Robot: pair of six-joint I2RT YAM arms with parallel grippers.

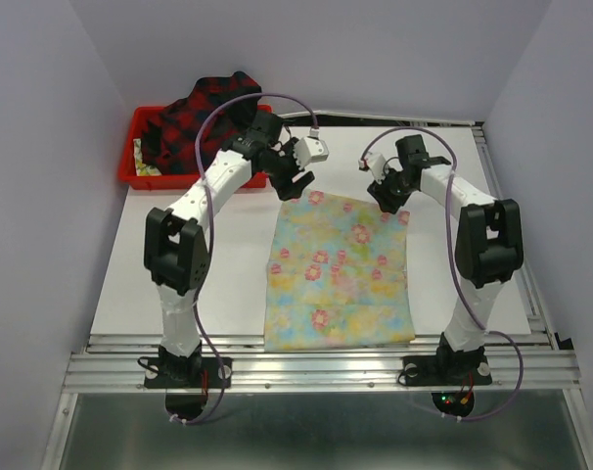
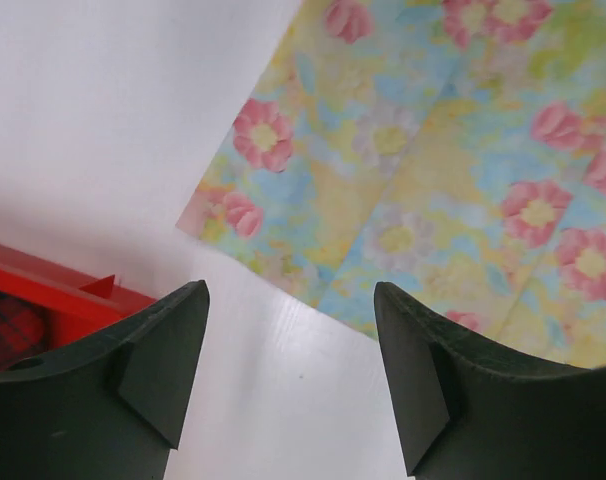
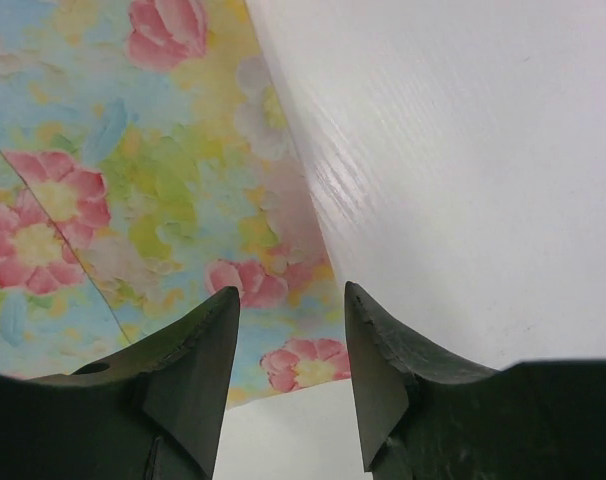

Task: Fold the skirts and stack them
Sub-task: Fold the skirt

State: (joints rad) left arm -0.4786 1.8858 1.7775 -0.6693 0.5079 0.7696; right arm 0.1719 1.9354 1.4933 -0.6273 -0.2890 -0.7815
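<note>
On the white table [image 1: 228,279], toward its front middle, the floral skirt [image 1: 341,274] is lying flat as a roughly rectangular panel. Its cloth is pastel yellow and light blue with pink flowers, and its near edge is lying at the table's front edge. Faint straight creases are crossing the cloth in both wrist views.

At the far left corner of the table, the red plastic tray [image 1: 138,174] is holding the plaid skirt [image 1: 194,119]. This is a dark red-and-black heap that is spilling over the tray's back rim. The two skirts are lying well apart.

The left gripper [image 1: 298,186] is reaching to the far left corner of the floral skirt. In the left wrist view its fingers [image 2: 158,370] are standing wide apart and are gripping nothing. Bare table and the corner of the skirt are showing through the gap, and the tray is showing at the lower left.

The right gripper [image 1: 387,196] is reaching to the far right corner of the same skirt. In the right wrist view its fingers [image 3: 198,370] are parted, more narrowly than the left pair, and are likewise holding nothing. The skirt's right edge is running under the gap, with bare table on the right. Whether either set of fingertips is touching the cloth cannot be told.
</note>
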